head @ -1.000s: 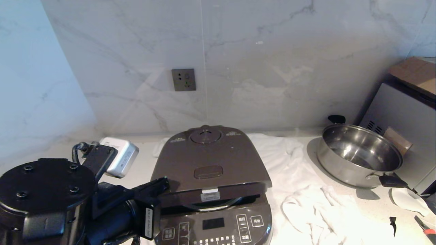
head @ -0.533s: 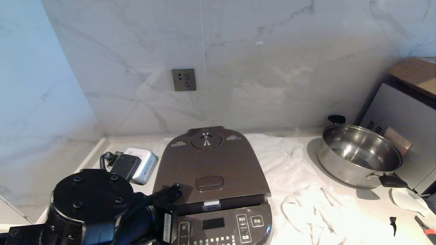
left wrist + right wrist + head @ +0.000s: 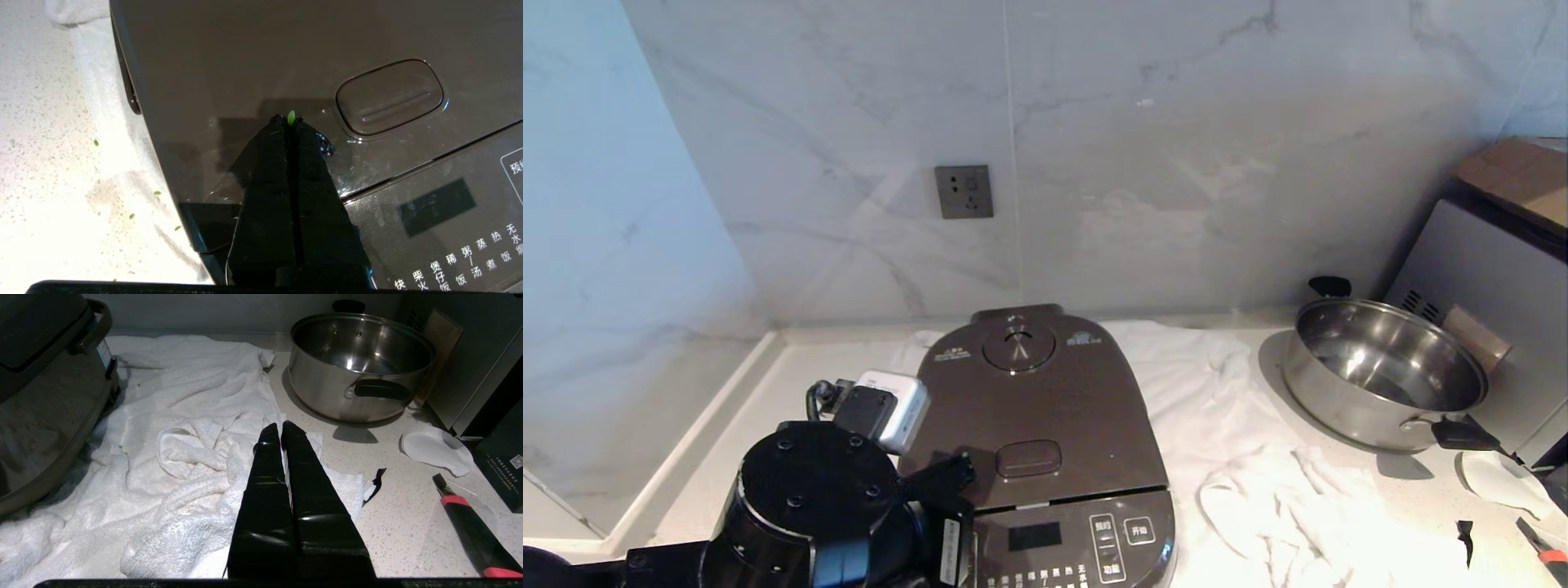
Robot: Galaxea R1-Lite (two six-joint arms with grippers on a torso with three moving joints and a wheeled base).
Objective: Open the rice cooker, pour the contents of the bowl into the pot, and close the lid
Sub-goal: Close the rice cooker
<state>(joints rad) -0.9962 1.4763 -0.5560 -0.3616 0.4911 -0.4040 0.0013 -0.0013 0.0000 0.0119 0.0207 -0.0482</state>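
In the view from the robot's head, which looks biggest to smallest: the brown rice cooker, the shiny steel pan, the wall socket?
1. The rice cooker, largest, though it also sits nearest the camera.
2. The steel pan.
3. The wall socket, clearly smallest, and farthest back.

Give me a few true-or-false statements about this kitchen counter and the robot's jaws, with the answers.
1. The dark brown hinged lid of the rice cooker stands wide open. False: it lies down on the cooker.
2. The left gripper presses on the lid beside the oval release button, jaws shut. True.
3. A tiny green bit sticks at the left gripper's tip. True.
4. The shiny steel pan is full of rice. False: it is empty.
5. The right gripper grips the white towel. False: it hangs above it, shut on nothing.
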